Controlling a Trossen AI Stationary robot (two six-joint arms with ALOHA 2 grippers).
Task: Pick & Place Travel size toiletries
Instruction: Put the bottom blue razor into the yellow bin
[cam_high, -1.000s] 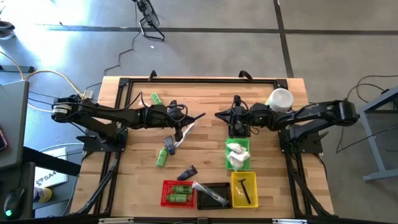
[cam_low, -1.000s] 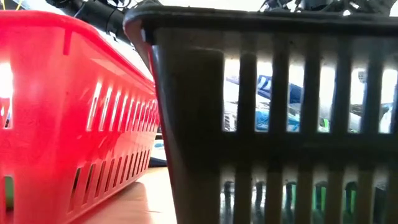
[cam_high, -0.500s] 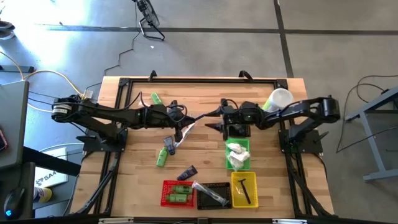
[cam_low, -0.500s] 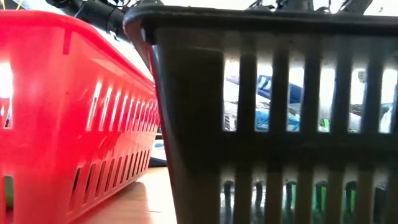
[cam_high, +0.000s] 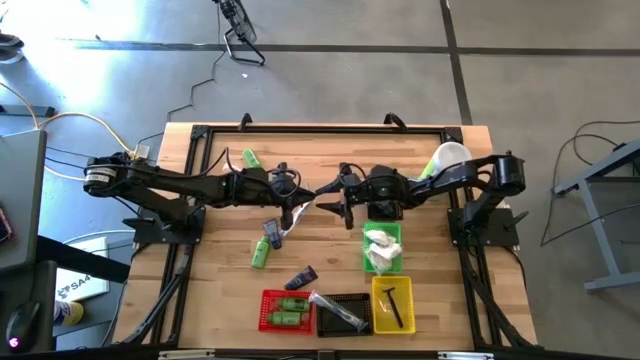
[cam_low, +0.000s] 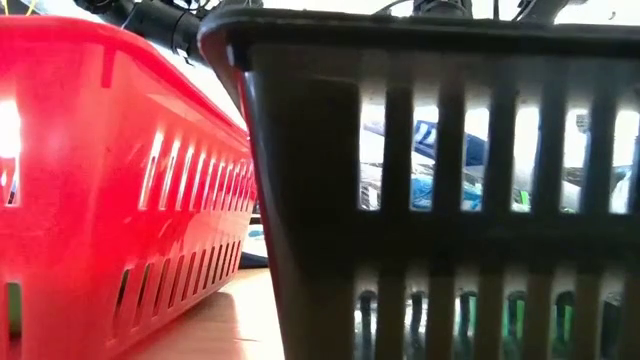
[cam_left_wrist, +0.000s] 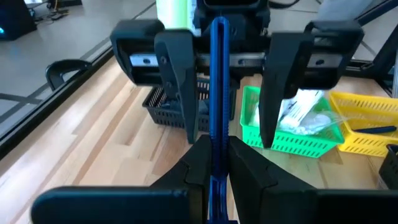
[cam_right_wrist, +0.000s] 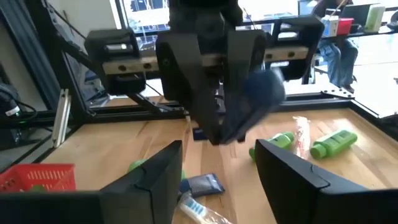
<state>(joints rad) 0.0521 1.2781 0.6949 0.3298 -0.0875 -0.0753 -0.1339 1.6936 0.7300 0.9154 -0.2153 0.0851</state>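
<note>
My left gripper hovers over the table's middle, shut on a thin dark blue tube that points level toward the right arm. My right gripper faces it, open. Its two fingers stand on either side of the tube's free end without touching it. Loose toiletries lie on the table: green bottles, a navy tube and a clear-wrapped toothbrush. My left gripper pinches the dark blue tube's near end between its two fingers, which lie along it. The tube sticks out level past the fingertips toward the table's right side, lifted clear of the table.
Red, black and yellow baskets line the near edge. A green basket holds white packets, with a dark basket behind it. A white cup stands far right. Basket walls fill the low view.
My right gripper has gone toward the table's left, up to my left gripper, and has opened on the way. Its fingers now flank the free end of the blue tube. My left gripper and the tube have kept their place.
</note>
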